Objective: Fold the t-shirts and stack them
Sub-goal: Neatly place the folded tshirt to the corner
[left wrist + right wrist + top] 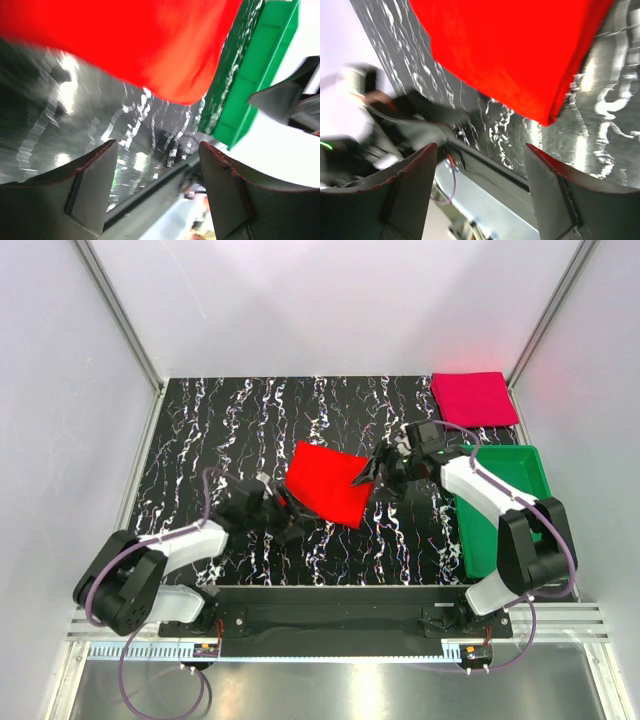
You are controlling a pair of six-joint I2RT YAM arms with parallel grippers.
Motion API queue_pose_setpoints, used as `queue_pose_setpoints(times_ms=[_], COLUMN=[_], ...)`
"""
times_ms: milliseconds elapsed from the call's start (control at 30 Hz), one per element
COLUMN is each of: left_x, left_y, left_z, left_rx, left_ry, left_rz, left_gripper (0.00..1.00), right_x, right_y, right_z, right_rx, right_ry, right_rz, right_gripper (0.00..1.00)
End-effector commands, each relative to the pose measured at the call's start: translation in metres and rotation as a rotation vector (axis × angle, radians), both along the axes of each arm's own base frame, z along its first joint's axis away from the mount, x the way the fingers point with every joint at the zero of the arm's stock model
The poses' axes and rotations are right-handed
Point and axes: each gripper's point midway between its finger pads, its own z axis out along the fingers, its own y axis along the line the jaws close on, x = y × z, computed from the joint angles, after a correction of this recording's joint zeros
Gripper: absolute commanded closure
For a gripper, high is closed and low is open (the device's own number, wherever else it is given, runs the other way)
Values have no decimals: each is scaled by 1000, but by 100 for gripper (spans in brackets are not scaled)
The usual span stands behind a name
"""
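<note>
Left hand (283,508) is sitting at the near-left edge of the red t-shirt (325,481) with its jaws spread, grasping nothing. The right hand (374,476) is sitting at the shirt's right edge, likewise released and empty. Both wrist views are showing the red cloth just ahead of the parted fingers, not between them.

The red t-shirt is lying mid-desk as a compact, slightly skewed rectangle on the black marbled desk (215,430). The crimson t-shirt (472,397) is lying folded flat at the far right corner, well apart from it. A green tray (522,476) is sitting on the right, just near of the crimson one, with the right arm reaching across it.

Judging by this, folding is looking finished and stacking is coming up. The next move is calling for a grip on the red bundle that is keeping its layers together, then a carry to the far right and a square landing on the crimson shirt; a one-sided pinch is risking the fold falling open.

No brand, label or readable writing is showing anywhere.
</note>
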Motion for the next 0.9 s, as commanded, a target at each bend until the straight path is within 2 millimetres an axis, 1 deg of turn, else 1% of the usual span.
queue_pose_setpoints(times_ms=[0, 33, 67, 100, 133, 167, 200, 233, 267, 333, 367, 400, 433, 467, 533, 667, 767, 800, 833, 867], left_x=[16, 20, 13, 13, 19, 12, 14, 19, 15, 19, 15, 15, 19, 18, 24, 28, 30, 33, 33, 32], left_y=[-32, -31, -39, -42, -44, -53, -57, -64, -70, -77, -82, -84, -88, -89, -93, -96, -95, -96, -96, -98], left_z=[22, 17, 11, 9, 11, 0, -2, 2, -11, -12, -24, -27, -26, -35, -35, -45, -52, -50, -51, -51], left_rx=[-208, -195, -186, -198, -201, -182, -187, -197, -170, -186, -167, -171, -174, -151, -142, -115, -121, -147, -156, -167], left_ry=[9, 1, 14, 34, 13, 42, 54, 41, 67, 74, 98, 118, 109, 121, 112, 139, 162, 160, 163, 162], left_rz=[205, 262, 262, 297, 335, 326, 354, 371, 371, 411, 411, 427, 435, 437, 461, 491, 524, 529, 532, 526], left_gripper=[30, 32, 33, 34, 35, 36, 37, 37, 38, 39, 41, 43, 43, 44, 46, 51, 58, 62, 69, 74], right_x=[8, 9, 9, 11, 11, 9, 8, 8, 7, 3, 3, 2, 2, 3, 3, -1, 1, 2, 2, 5], right_y=[-33, -40, -44, -51, -54, -56, -58, -59, -60, -63, -64, -65, -67, -68, -70, -70, -71, -70, -67, -65], right_z=[-5, -5, -3, -3, -3, -2, -1, -2, -1, -5, -8, -10, -11, -11, -13, -21, -27, -29, -29, -34], right_rx=[-74, -88, -96, -105, -112, -113, -116, -125, -128, -143, -152, -159, -173, -179, -191, -203, -215, -214, -204, -204], right_ry=[2, -12, -24, -30, -42, -46, -52, -63, -72, -74, -73, -78, -88, -99, -111, -90, -81, -78, -79, -60], right_rz=[-130, -139, -149, -165, -162, -163, -161, -159, -159, -150, -149, -142, -135, -132, -116, -95, -81, -71, -48, -36], right_gripper=[23, 22, 20, 19, 19, 18, 18, 18, 18, 17, 17, 17, 17, 17, 17, 17, 17, 16, 16, 16])
